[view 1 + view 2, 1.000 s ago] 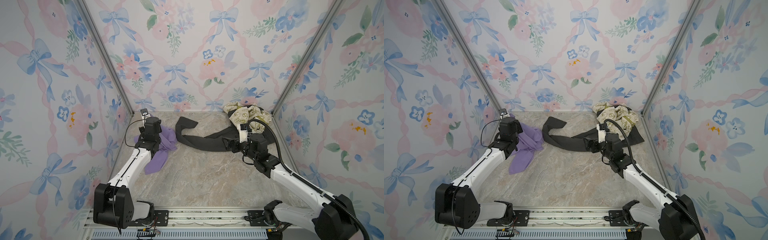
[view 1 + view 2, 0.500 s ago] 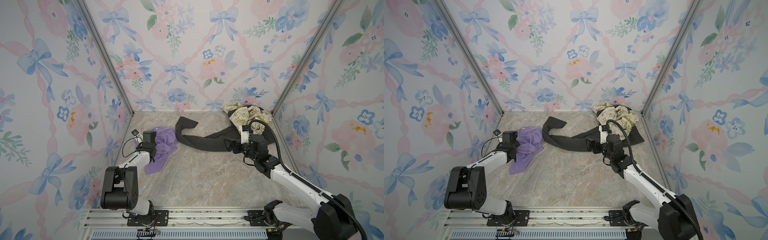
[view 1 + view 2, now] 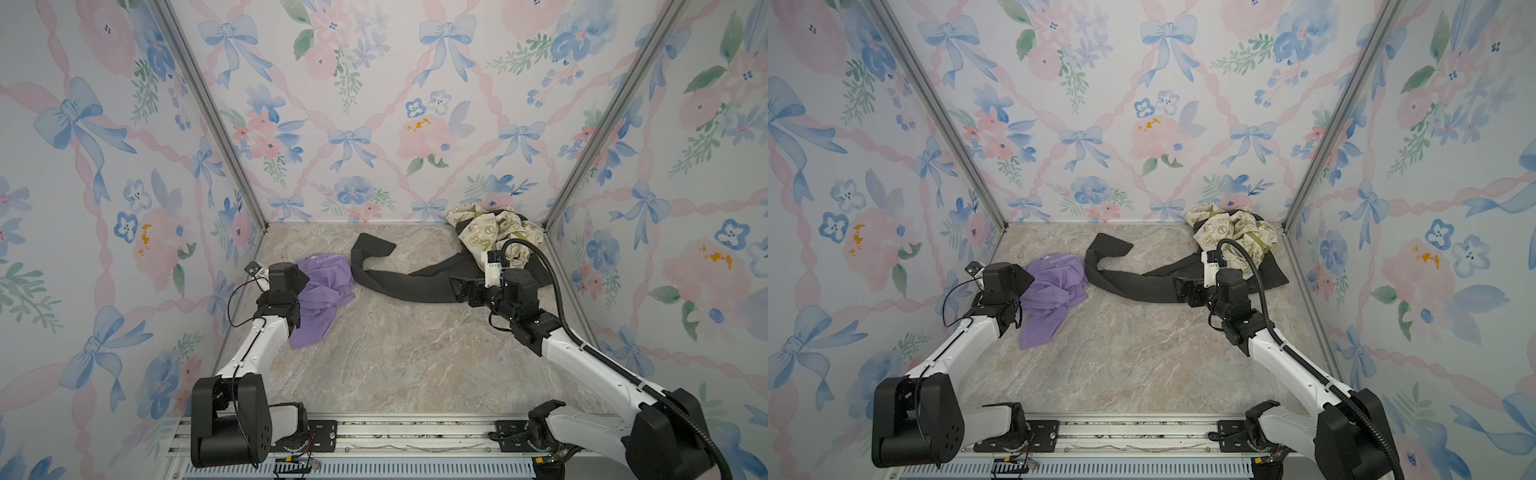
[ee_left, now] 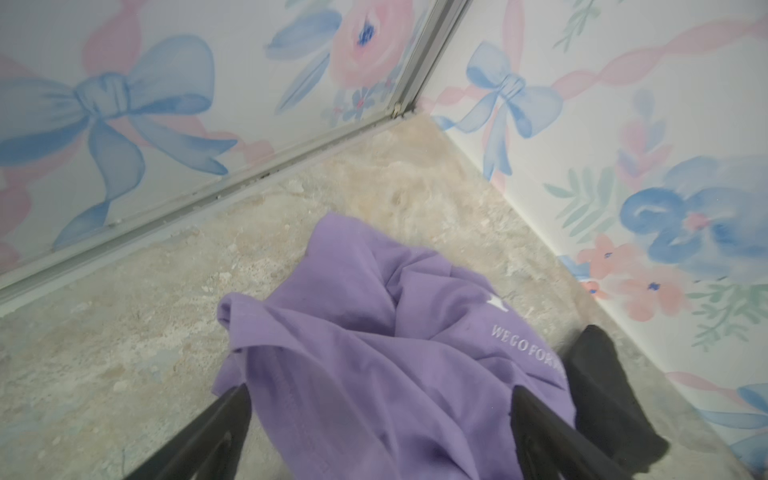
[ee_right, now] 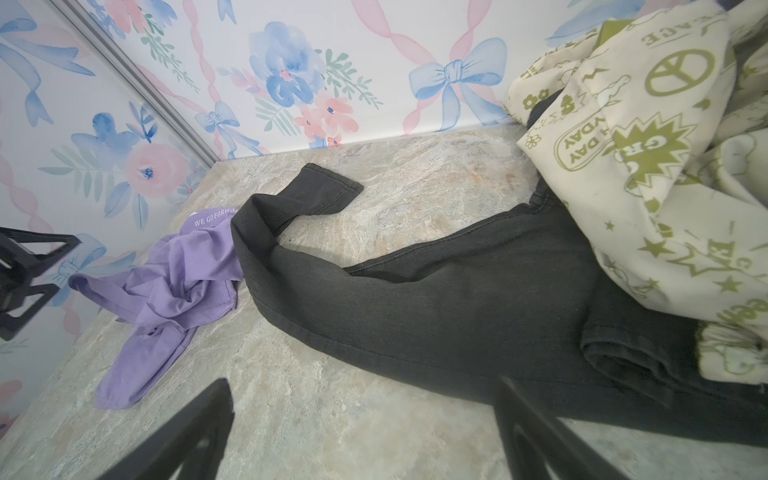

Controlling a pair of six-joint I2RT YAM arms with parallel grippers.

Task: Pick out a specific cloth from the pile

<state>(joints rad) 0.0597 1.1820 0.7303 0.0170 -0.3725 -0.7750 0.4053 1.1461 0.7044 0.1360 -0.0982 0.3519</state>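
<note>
The lavender-purple cloth (image 3: 328,291) (image 3: 1054,291) lies crumpled on the marble table at the left, its white lettering (image 4: 523,351) facing up. My left gripper (image 3: 302,286) (image 4: 380,392) hovers well above its left edge, jaws open wide, with purple fabric below and between the fingers but not pinched. One edge of the cloth (image 5: 178,266) touches the leg end of the dark grey garment (image 3: 415,286) (image 5: 457,299). The rest of the pile sits at the back right, with the cream olive-printed cloth (image 3: 494,232) (image 5: 665,166) on the grey one. My right gripper (image 3: 457,287) (image 5: 361,386) stands open above the grey garment's near edge, holding nothing.
Floral walls close in the left, back and right, with metal posts (image 3: 208,112) (image 3: 602,124) in the corners. A metal rail (image 3: 395,432) carrying both arm bases runs along the front. Bare marble tabletop (image 3: 407,357) spreads across the middle and front.
My left gripper, shut on the purple cloth a second ago, has come down and opened. The cloth now rests loose on the table. The right arm has barely moved.
</note>
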